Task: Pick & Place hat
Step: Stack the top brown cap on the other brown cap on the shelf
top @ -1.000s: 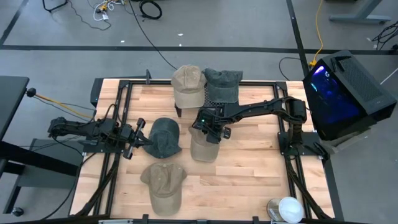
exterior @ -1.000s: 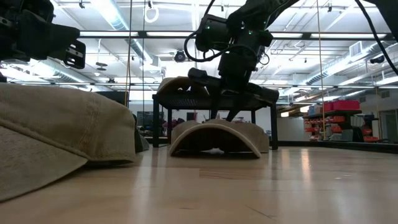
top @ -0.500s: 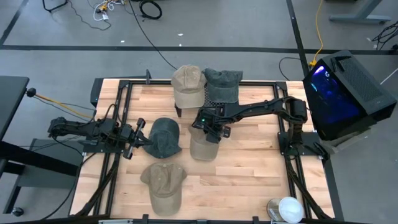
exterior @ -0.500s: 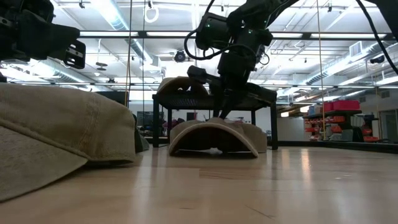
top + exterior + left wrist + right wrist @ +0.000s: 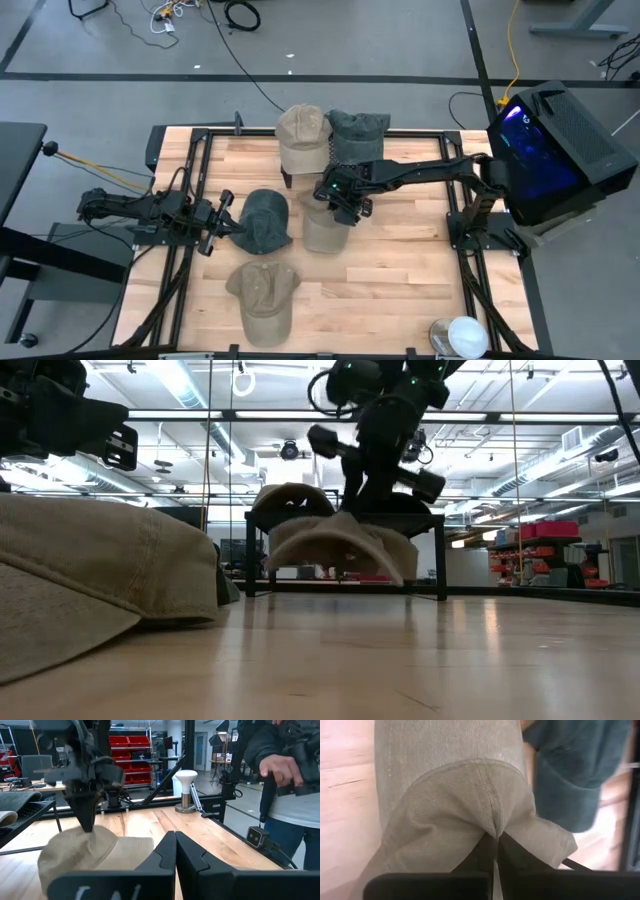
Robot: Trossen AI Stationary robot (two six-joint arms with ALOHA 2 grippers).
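Your right gripper (image 5: 338,202) sits near the centre of the table (image 5: 400,270), its fingers (image 5: 487,851) pinched tight on the crown of the tan hat (image 5: 322,228). In the low view that hat (image 5: 335,545) hangs clear of the table, brim tilted, in front of the black rack (image 5: 345,520). From the table's centre in the high view, the rack (image 5: 345,150) lies at twelve o'clock, carrying a beige cap (image 5: 302,135) and a grey cap (image 5: 356,133). A dark green cap (image 5: 262,220) lies at nine o'clock, another khaki cap (image 5: 264,295) at seven. Your left gripper (image 5: 222,215) waits at the green cap's nine o'clock edge, fingers (image 5: 172,855) closed together on nothing.
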